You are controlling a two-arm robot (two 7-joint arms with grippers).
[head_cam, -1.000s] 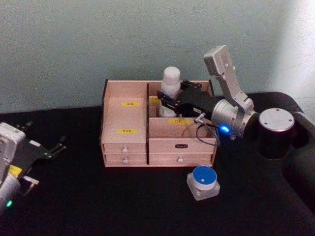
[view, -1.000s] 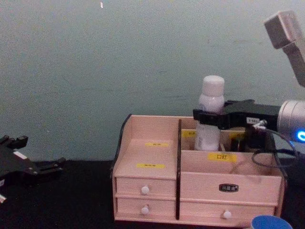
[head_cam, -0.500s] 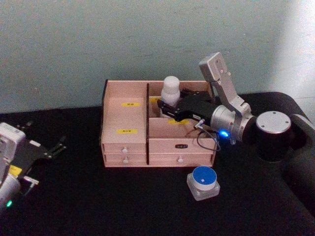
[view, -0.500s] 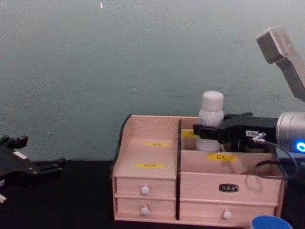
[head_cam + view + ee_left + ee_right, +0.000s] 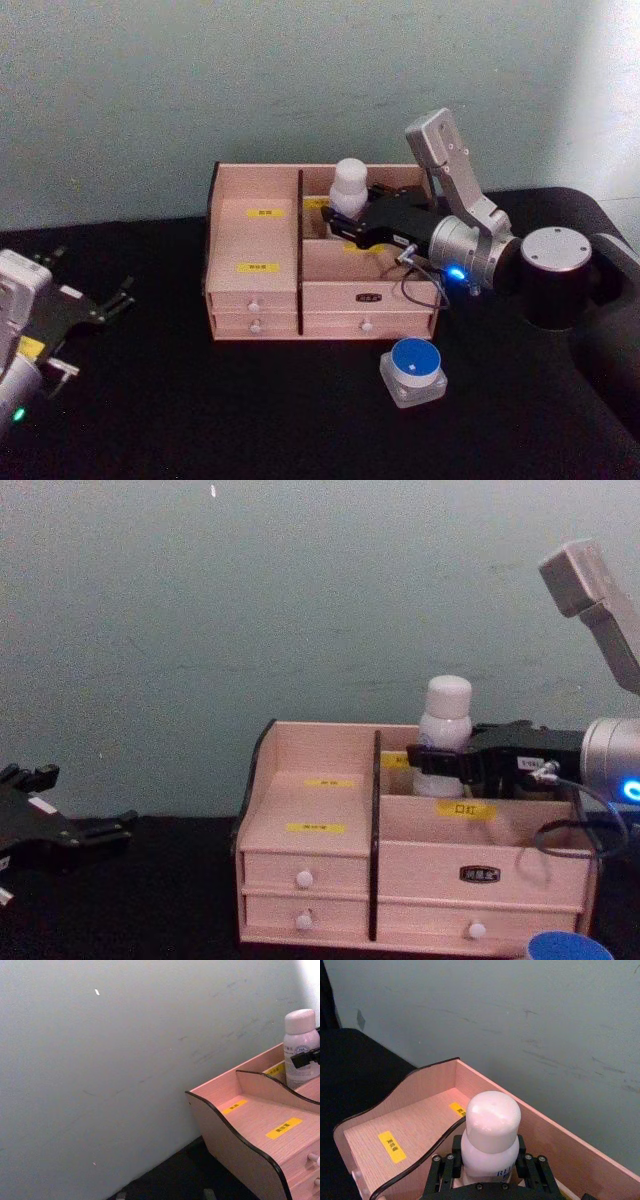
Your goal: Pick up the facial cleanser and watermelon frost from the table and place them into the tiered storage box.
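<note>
Tiered storage box (image 5: 250, 240) mid-table (image 5: 250, 400), near the wall. Upright in its rear right compartment, behind the right-hand drawer: facial cleanser (image 5: 349, 183), clasped by the right gripper (image 5: 338, 212) reaching in from the right. On the table before the box's right front corner: watermelon frost (image 5: 413, 365). Far left, well apart: left gripper (image 5: 95, 300).

The tiered storage box (image 5: 252, 238), a pale pinkish wooden organiser with dark side edges, stepped compartments, yellow labels and three white-knobbed drawers, stands on the black bench (image 5: 200, 400). The facial cleanser (image 5: 349, 184), a tall white cylindrical bottle with a rounded white cap and pale blue print, is upright inside the box's rear compartment right of the dark divider. Its cap rises above the rim, and the right gripper (image 5: 343, 214) has its jaws closed around the bottle. The watermelon frost (image 5: 413, 371), a squat clear jar with a flat blue lid, sits on the bench near the box's right drawer, not touching them.
</note>
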